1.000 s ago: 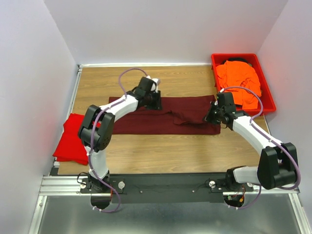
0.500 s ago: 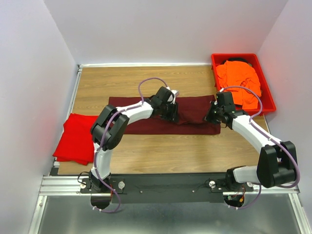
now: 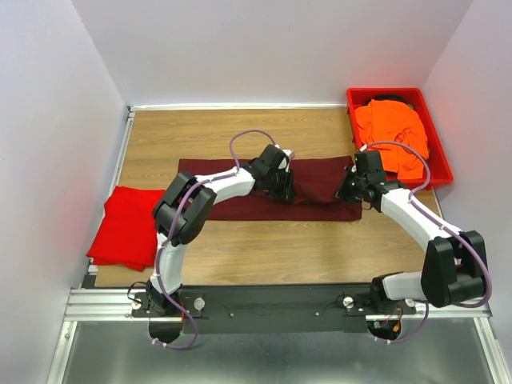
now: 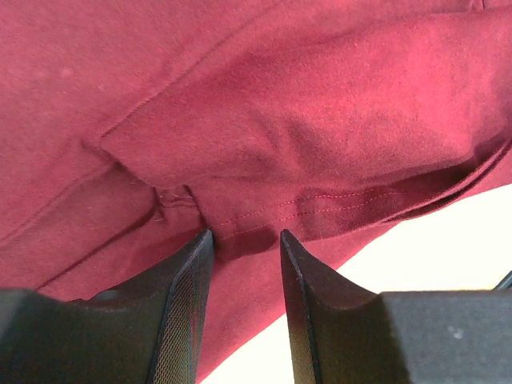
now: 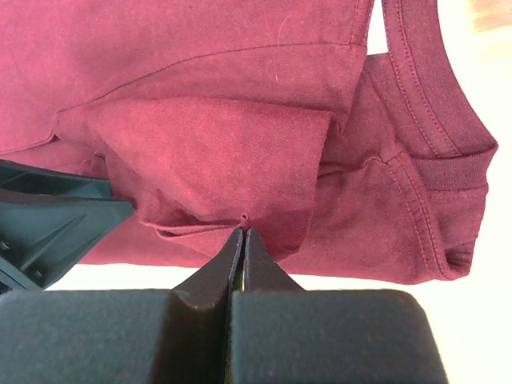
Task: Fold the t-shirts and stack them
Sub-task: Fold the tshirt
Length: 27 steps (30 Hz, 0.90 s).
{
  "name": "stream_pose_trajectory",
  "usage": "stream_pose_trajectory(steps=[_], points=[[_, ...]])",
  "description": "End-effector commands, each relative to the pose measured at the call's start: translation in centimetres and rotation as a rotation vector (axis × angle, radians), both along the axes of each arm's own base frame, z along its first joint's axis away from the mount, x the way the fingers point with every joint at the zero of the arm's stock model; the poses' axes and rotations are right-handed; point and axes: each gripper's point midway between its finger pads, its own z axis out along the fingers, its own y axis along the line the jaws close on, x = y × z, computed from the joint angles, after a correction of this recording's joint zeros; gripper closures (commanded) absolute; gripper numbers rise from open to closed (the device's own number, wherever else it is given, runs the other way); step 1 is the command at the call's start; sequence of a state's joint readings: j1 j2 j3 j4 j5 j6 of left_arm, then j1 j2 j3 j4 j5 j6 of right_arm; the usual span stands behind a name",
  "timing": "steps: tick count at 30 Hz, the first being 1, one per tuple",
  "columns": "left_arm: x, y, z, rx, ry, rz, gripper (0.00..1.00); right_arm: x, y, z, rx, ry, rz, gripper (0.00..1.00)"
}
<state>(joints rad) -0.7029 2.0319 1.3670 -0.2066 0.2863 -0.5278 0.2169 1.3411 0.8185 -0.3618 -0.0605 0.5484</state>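
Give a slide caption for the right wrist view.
The right gripper pinches the folded maroon t-shirt at its edge.

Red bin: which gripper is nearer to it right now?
Right. The right gripper sits just left of the red bin, pinching the maroon shirt; the left gripper is farther left, open over the shirt's middle.

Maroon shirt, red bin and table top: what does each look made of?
The maroon shirt looks like soft matt knit cloth, probably cotton: it creases and shows stitched hems and a ribbed collar. The bin seems rigid moulded plastic, smooth, with an even rim. The table top shows plank-like wood grain; real wood or laminate cannot be told.
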Motion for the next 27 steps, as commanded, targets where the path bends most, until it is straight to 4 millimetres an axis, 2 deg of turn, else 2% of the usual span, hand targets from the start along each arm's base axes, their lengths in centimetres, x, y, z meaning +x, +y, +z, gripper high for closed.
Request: stream_pose_trajectory(steps=[1,4,7,10,12,13,16,23,27], points=[[0.5,-0.6,0.0,0.005,-0.013,0.02,0.54,0.3,-0.3,0.3,-0.03,-0.005,0.0,0.96],[0.6,-0.8,0.2,0.005,-0.02,0.024,0.55,0.4,-0.4,0.3,-0.03,-0.005,-0.002,0.96],[0.6,-0.9,0.5,0.001,-0.026,0.026,0.61,0.3,-0.3,0.3,-0.031,-0.004,0.0,0.96],[0.9,-0.9,1.5,-0.004,-0.048,0.032,0.75,0.3,-0.4,0.2,-0.033,-0.003,-0.004,0.96],[0.9,-0.8,1.8,-0.008,-0.055,0.03,0.8,0.4,-0.4,0.1,-0.034,-0.001,-0.004,0.97],[0.9,-0.8,2.1,-0.009,-0.06,0.032,0.88,0.3,-0.4,0.1,-0.034,0.002,-0.002,0.97],[0.8,-0.7,2.7,-0.013,-0.067,0.032,1.0,0.2,-0.5,0.0,-0.039,0.002,-0.006,0.97],[-0.1,0.3,4.1,-0.009,-0.077,0.031,1.0,-0.6,-0.9,-0.2,-0.046,0.001,-0.012,0.97],[-0.7,0.9,4.2,0.006,-0.07,0.026,1.0,-1.5,-0.8,-0.8,-0.035,0.017,-0.008,0.97]])
